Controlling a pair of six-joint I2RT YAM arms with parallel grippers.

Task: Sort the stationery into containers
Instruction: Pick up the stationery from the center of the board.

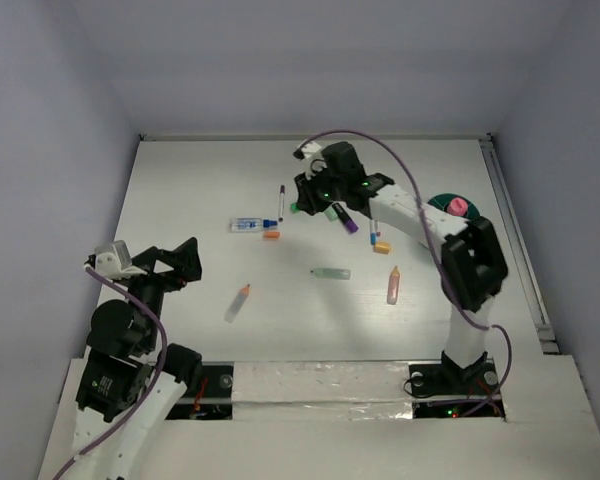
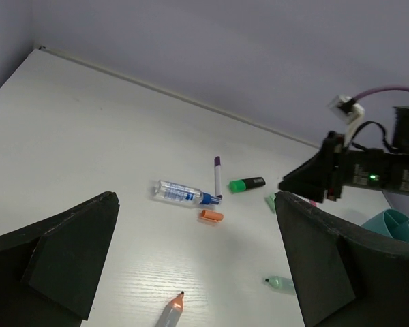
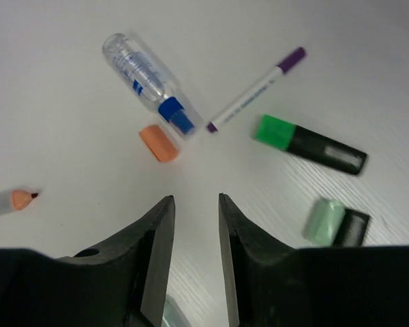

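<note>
gripper [image 3: 195, 199] narrowly parted, orange cap [image 3: 158, 142] just beyond

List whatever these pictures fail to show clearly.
- Tub: top view, right arm covers most of it; left wrist view, a finger and the edge cut it; contents unseen but for a pink item.
- Orange-tipped marker: right wrist view, cut by the left edge.
- Bottle: label blurred, unreadable in every view.

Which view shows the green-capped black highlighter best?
Right wrist: the green-capped black highlighter lies whole and close. Left wrist shows it small and far; top external has it mostly hidden by the right arm.
</note>
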